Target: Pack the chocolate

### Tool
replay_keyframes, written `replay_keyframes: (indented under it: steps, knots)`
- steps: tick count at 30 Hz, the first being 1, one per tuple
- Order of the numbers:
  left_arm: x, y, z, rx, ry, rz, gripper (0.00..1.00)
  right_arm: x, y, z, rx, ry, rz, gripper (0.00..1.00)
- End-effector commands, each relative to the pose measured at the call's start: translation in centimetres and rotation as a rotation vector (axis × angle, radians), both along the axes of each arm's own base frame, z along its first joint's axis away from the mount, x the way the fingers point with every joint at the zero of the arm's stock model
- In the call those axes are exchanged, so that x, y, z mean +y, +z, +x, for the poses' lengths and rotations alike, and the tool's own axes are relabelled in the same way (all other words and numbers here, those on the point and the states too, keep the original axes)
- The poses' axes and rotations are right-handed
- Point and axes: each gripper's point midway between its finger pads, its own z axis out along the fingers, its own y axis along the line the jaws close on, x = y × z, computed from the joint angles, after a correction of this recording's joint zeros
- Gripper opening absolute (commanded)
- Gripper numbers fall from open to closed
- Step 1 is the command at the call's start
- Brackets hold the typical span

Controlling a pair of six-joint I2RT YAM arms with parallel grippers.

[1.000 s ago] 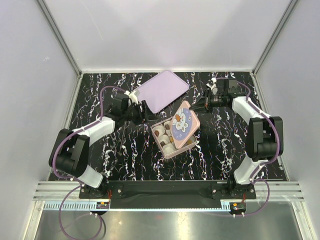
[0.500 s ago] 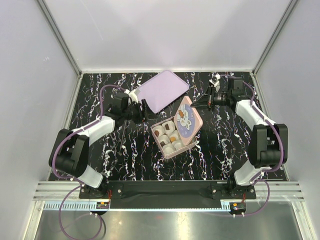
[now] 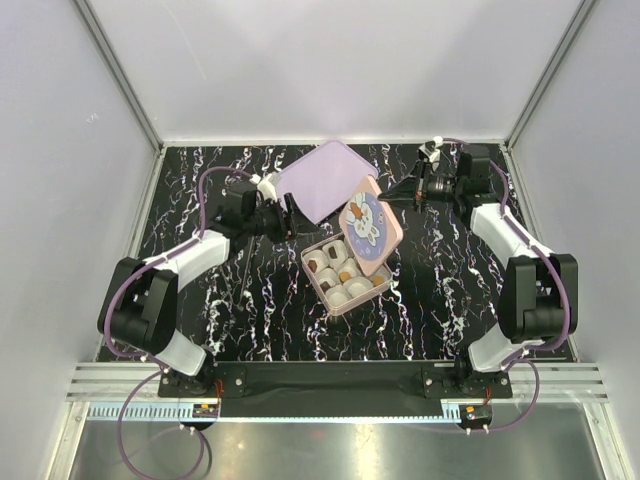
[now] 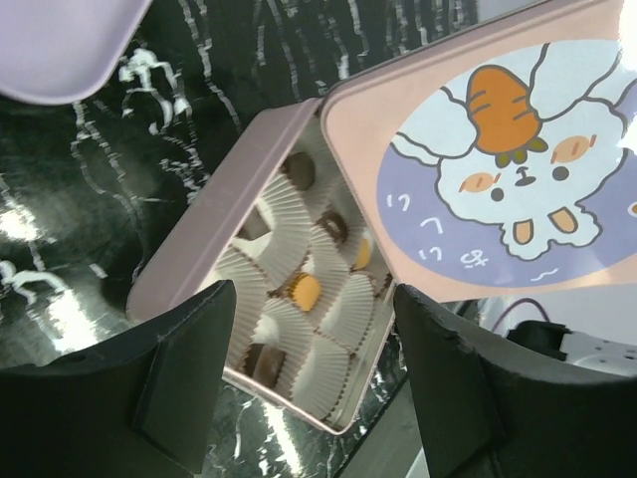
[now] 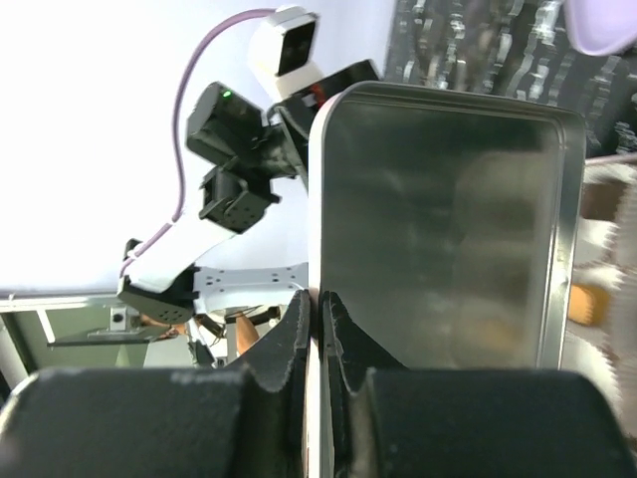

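The chocolate (image 4: 304,291) lies as small dark and orange pieces in white paper cups inside an open pink tin (image 3: 362,298), at the table's middle. In the left wrist view the tin's wall (image 4: 214,214) faces me, with a dark piece (image 4: 262,360) near its front corner. My right gripper (image 3: 413,192) is shut on the edge of the pink bunny lid (image 3: 368,224), which is tilted up over the tin's far right side. The right wrist view shows the lid's metal underside (image 5: 438,229) pinched in my right gripper (image 5: 320,309). My left gripper (image 3: 290,215) stands open left of the tin, holding nothing (image 4: 314,398).
A lilac tray (image 3: 325,180) lies at the back centre, touching distance from my left gripper. The table is black marble-patterned, walled by white panels on three sides. Both arm bases stand at the near edge.
My right gripper has risen, swinging the bunny lid up off the tin and uncovering more cups. The left arm has hardly moved.
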Motion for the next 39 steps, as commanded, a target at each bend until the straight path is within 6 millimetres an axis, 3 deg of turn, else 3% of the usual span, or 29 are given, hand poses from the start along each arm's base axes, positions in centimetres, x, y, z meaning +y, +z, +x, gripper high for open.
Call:
replay_keyframes:
  steps: [1,8,18,27,30,32,38,39]
  knots:
    - [-1.9,5.0,1.2,-0.126,-0.072,-0.112,0.71,1.5,4.9,-1.9,-0.127,0.067,0.063,0.00]
    - [-3.6,7.1,1.4,-0.159,-0.187,-0.227,0.76,3.3,7.0,-3.0,-0.149,0.112,0.129,0.00]
    - [-3.5,7.0,-0.4,-0.126,-0.194,-0.302,0.82,4.0,10.6,-3.0,-0.195,0.125,0.206,0.00]
    - [-4.1,12.8,-1.1,-0.218,-0.218,-0.566,0.83,4.2,13.6,-3.1,-0.228,0.150,0.323,0.00]
    - [-4.1,14.4,-1.5,-0.237,-0.235,-0.679,0.80,4.2,12.9,-3.0,-0.201,0.157,0.348,0.00]
    - [-4.0,14.9,-1.9,-0.242,-0.262,-0.738,0.71,4.2,11.7,-2.7,-0.168,0.155,0.349,0.00]
    - [-3.9,12.8,-2.0,-0.224,-0.254,-0.688,0.53,4.4,7.0,-1.6,-0.070,0.125,0.246,0.00]
    - [-3.9,12.0,-1.7,-0.182,-0.237,-0.661,0.49,4.4,5.8,-1.1,-0.151,0.110,0.194,0.00]
